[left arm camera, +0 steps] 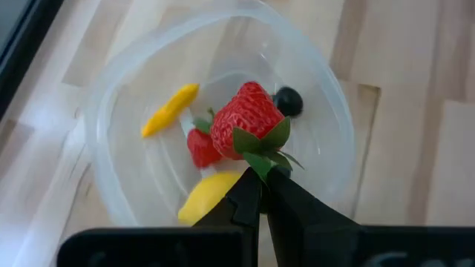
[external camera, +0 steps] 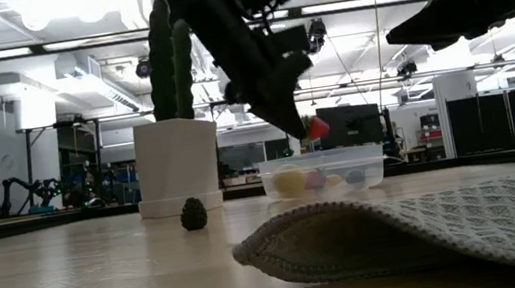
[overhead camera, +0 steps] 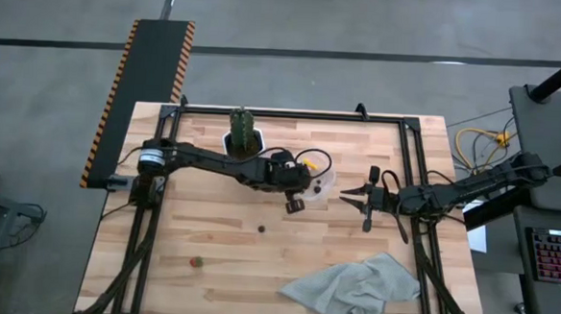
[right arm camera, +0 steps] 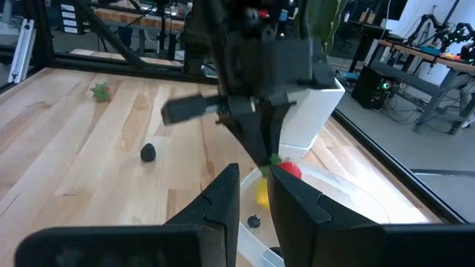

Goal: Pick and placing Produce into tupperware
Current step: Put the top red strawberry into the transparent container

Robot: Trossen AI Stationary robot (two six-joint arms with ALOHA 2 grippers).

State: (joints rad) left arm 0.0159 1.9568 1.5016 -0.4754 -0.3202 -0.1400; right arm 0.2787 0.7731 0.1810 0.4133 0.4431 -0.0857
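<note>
Strawberry, a red toy piece with green leaves, is pinched by its leafy end between the closed fingers of the left gripper, and it hangs directly over the open tupperware, clear of the floor of the container. Inside the tupperware lie a second strawberry piece, two yellow pieces and a dark berry. The tupperware sits on the wooden table just beside the white plant pot. A dark berry-like piece and what appears to be another strawberry lie well apart on the table. The right gripper waits near the tupperware's right side, holding nothing, its fingers only narrowly parted. A grey cloth lies at the front.
</note>
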